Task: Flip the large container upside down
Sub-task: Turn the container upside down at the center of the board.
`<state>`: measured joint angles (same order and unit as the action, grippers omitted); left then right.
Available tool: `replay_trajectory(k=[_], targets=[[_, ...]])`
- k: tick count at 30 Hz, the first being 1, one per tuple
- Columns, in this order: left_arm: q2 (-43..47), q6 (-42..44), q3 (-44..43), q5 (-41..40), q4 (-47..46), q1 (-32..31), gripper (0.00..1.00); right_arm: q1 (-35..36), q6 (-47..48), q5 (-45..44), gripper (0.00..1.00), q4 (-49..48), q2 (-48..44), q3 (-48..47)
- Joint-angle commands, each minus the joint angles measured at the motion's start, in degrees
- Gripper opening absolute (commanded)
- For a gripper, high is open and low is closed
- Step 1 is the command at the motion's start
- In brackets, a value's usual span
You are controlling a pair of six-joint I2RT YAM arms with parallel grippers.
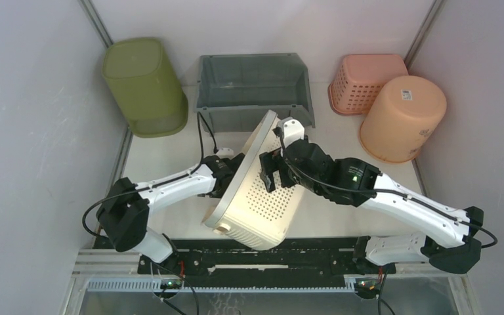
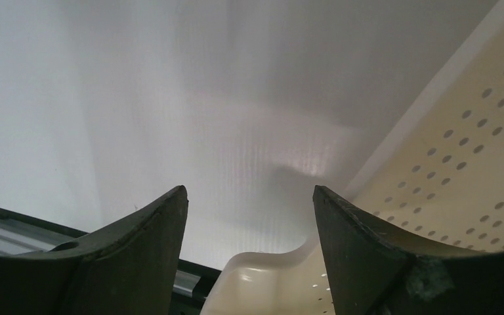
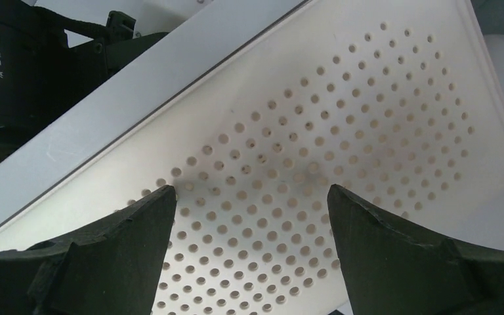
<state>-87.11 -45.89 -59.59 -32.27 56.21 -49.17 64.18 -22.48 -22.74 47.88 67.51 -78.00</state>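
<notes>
Counter [image 1: 341, 141], centre: cream perforated basket [image 1: 262, 207] tipped on its side between the two arms, resting on one lower edge.

Mouth faces left, toward the left arm; base points right and near. The rim's long axis runs diagonally, far-right to near-left.

Right end effector [image 3: 249, 191]: released, fingers spread over the perforated side wall, clasping nothing.

Left end effector [image 2: 249, 197]: released at the mouth side. The rim sits low between the fingers, contact unclear.

Likely next: tip leftward, mouth down.
</notes>
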Motion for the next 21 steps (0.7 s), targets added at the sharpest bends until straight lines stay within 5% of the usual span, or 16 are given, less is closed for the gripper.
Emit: replay_trajectory(k=[1, 5, 10, 21], targets=[[2.82, -0.73, 3.17, -2.27, -0.48, 0.97, 0.76, -1.00, -0.99, -0.67, 0.94, 0.39, 1.93, -2.38], [6.00, -2.93, 6.51, -5.03, -1.73, 5.82, 0.80, -2.55, -1.17, 1.52, 0.94, -1.51, 3.51, -1.12], [12.38, -0.11, 10.55, 1.13, -10.73, 15.12, 0.81, -4.79, -1.08, 4.93, 0.93, -3.45, 5.15, -0.67], [30.61, 4.13, 13.91, 10.81, -16.24, 21.04, 0.85, -9.38, -0.25, 9.93, 0.92, -5.42, 7.54, 1.35]])
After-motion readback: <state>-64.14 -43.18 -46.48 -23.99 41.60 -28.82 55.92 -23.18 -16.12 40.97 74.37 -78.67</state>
